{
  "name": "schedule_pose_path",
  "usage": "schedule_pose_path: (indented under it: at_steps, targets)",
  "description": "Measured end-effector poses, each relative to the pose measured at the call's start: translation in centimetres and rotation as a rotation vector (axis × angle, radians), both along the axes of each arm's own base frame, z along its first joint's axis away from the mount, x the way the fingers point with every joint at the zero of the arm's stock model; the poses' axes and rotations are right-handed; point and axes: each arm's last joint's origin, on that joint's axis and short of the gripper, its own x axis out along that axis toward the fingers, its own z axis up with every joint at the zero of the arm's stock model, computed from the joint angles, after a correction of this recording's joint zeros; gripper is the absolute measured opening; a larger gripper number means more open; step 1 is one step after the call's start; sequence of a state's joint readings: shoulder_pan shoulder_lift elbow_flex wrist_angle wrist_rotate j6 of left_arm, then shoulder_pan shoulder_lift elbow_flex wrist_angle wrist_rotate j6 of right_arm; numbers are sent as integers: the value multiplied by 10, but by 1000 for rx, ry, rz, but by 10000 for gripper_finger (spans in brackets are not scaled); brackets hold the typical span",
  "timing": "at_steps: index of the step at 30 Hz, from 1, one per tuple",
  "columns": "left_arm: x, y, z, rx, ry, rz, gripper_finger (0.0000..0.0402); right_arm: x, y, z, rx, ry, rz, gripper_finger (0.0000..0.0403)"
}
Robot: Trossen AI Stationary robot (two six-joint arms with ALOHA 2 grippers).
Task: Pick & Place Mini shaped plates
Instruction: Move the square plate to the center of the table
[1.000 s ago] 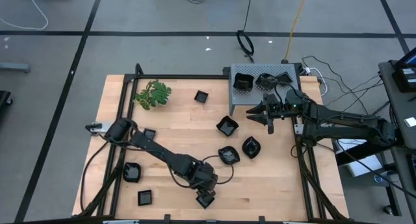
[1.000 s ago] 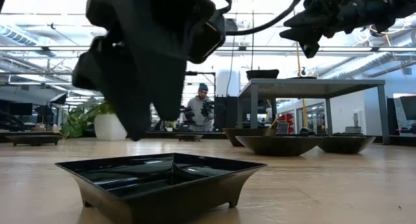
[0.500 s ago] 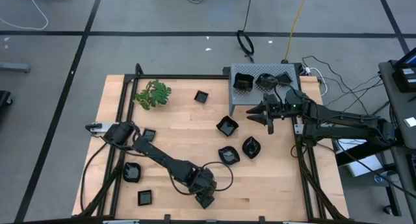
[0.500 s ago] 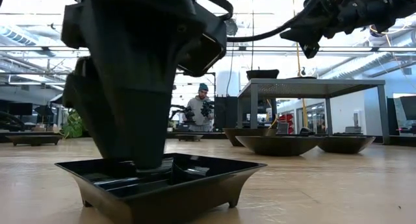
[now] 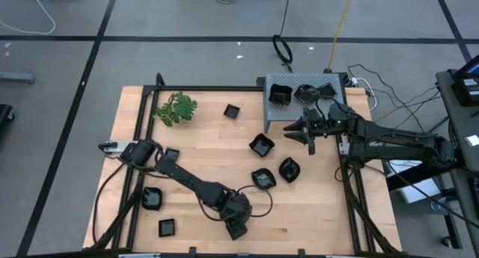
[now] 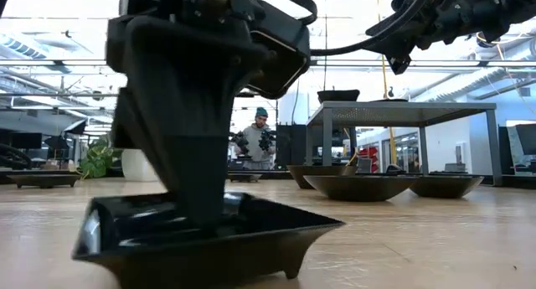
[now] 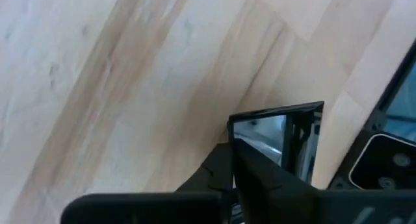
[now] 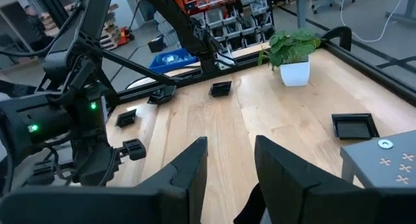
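My left gripper [image 5: 236, 226] is down at the table's near edge, shut on a square glossy black dish [image 6: 209, 239], which stands tilted. The dish also shows in the left wrist view [image 7: 286, 136]. My right gripper [image 5: 310, 135] hangs open and empty in the air beside the grey perforated box [image 5: 271, 116]; its open fingers show in the right wrist view [image 8: 231, 165]. Several more black dishes lie flat on the table, among them one square [image 5: 233, 111] and two wavy-edged [image 5: 261, 145], [image 5: 289, 169]. My left gripper comes at the square dish from above, pointing down, with one finger [image 6: 197, 188] inside the hollow by the rim [image 7: 237, 130]; the other finger is hidden behind it. The dish is tipped: its left side [image 6: 92, 230] is off the wood and its right foot [image 6: 289, 268] rests on the table.
Three dishes sit on top of the grey box [image 5: 303, 91]. A green leafy plant stands in a white pot at the far left. More dishes lie near the left arm [image 5: 153, 199], [image 5: 167, 228], [image 5: 171, 154] and mid-table [image 5: 263, 178]. A person [image 6: 258, 142] stands in the room behind.
My left gripper has come down into the square dish at the near edge. The dish, flat on the table before, has tipped: its left side has risen while its right foot has stayed on the wood.
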State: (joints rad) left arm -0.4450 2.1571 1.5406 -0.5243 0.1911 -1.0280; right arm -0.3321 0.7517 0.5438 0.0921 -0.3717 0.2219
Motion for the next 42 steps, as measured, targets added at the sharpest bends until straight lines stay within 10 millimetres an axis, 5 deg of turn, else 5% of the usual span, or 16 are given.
schedule_pose_path:
  at_steps: [16, 27, 42]
  targets:
    - [41, 79, 10, 75, -296, -251, 23, 0, 0, 0, -26, -1, 3, 116]
    - [82, 149, 38, 99, -700, -30, 16, 0, 0, 0, -55, -3, 5, 116]
    - [88, 141, 47, 151, -802, 54, 17, 1, -1, 8, -85, -81, 4, 116]
